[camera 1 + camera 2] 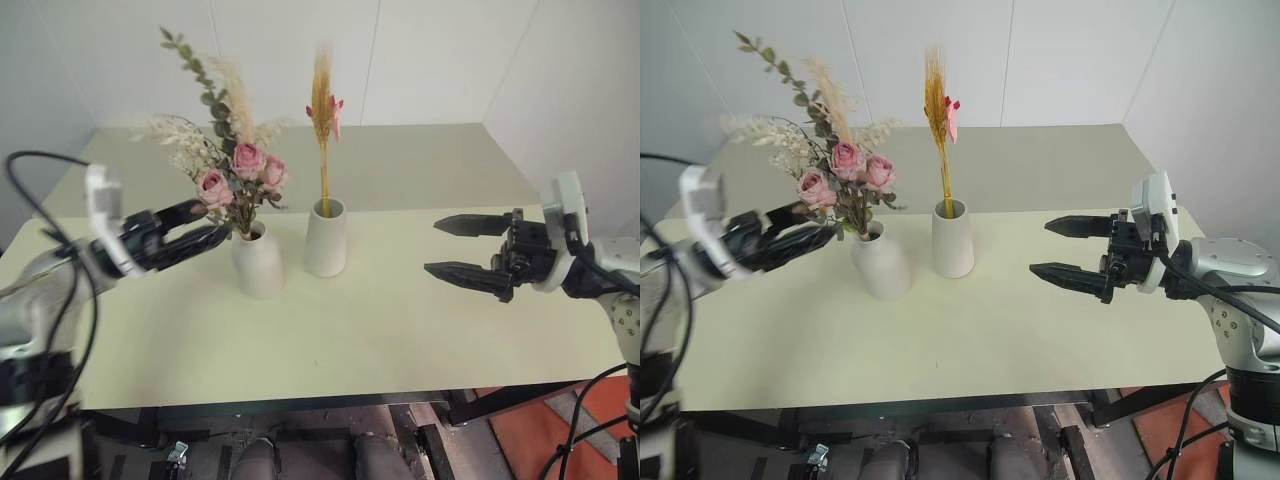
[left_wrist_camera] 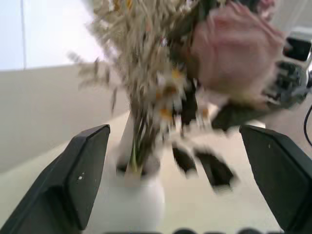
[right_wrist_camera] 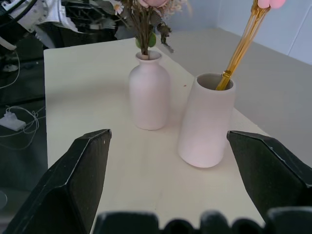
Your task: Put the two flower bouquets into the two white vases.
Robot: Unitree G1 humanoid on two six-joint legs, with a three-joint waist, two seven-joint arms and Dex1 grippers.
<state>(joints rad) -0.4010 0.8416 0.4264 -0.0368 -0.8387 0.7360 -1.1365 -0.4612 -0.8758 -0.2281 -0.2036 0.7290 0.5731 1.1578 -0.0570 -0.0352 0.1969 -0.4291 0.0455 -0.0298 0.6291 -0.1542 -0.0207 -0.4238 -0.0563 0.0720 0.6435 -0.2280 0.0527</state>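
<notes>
Mid-table blocked: short vase (image 1: 258, 262) w/ bushy bouquet (image 1: 225, 165) just beside tall vase (image 1: 325, 237) w/ thin bouquet (image 1: 323, 120); narrow gap betw. them, too tight for a gripper. Bushy sprigs spread wide toward left, crowding air above left gripper (image 1: 200, 228), which sits close beside short vase, jaws apart. Bare table (image 1: 400, 320) in front of vases and over to right gripper (image 1: 458, 247). Free strip behind vases up to wall.

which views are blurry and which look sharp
Left wrist view: rose bouquet and bottle-shaped vase smeared by motion blur. Right wrist view: both vases crisp, including the cone vase. Left and right eye views: sharp except for the motion-blurred left arm, evenly lit, with soft shadows on the table.
</notes>
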